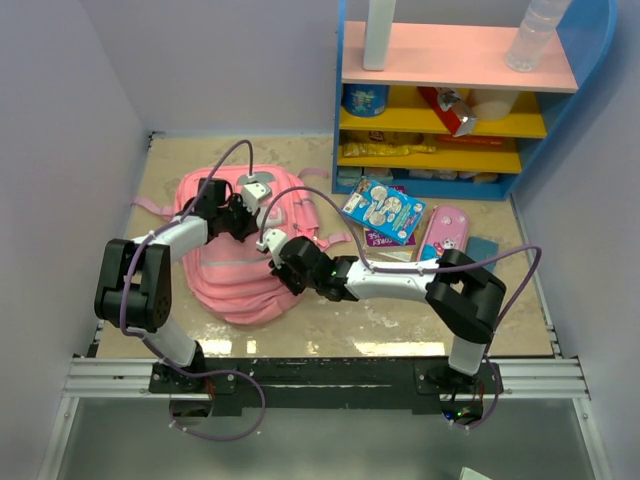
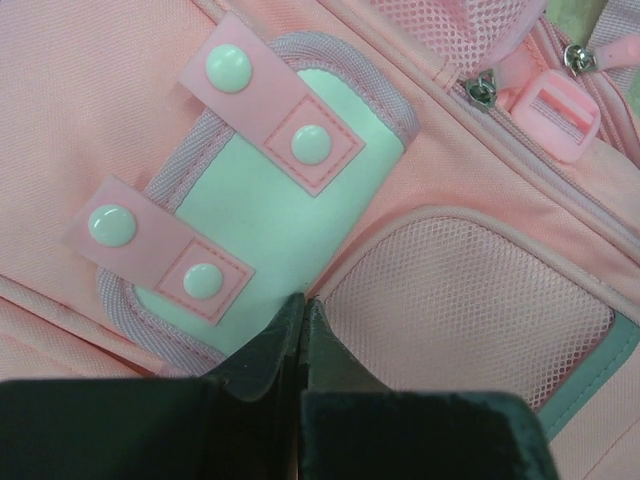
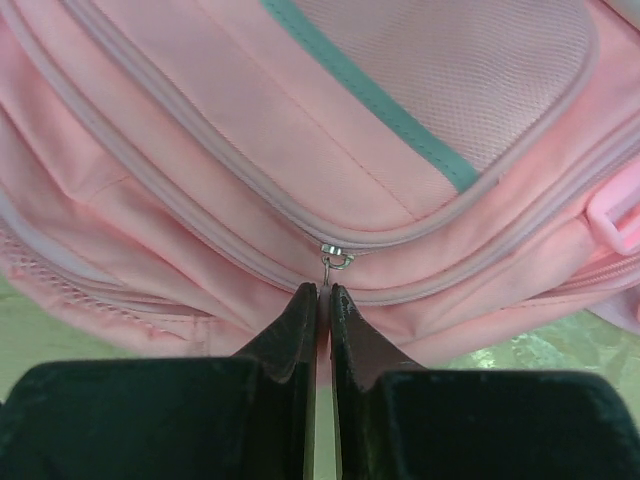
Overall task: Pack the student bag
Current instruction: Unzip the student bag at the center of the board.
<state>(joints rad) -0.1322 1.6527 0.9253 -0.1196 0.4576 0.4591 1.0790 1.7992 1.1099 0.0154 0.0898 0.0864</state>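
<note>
Pink student bag (image 1: 235, 285), right claw (image 3: 322, 292) pinching zipper pull (image 3: 326, 272), left claw (image 2: 303, 308) closed

Mottled beige table (image 1: 400, 312), loaded.
Student bag (image 1: 225, 282) lies left, books (image 1: 384, 210) and pencil case (image 1: 445, 232) right, shelf unit (image 1: 455, 58) behind.

Backpack: large soft pink fabric backpack (image 1: 235, 285), matt woven cloth.
Front patch: pale smooth panel (image 2: 270, 210) on the backpack, slight sheen, grey woven edging; glossy domed studs (image 2: 228, 68).
Mesh pocket: pink open-weave netting (image 2: 460, 310) on the backpack.
Zip: small shiny metal zip pull (image 3: 336, 257) on the backpack.
Pencil case: glossy pink oval case (image 1: 444, 232) right of the backpack.
Table: mottled beige top (image 1: 400, 315) under the backpack, faint sheen.
</note>
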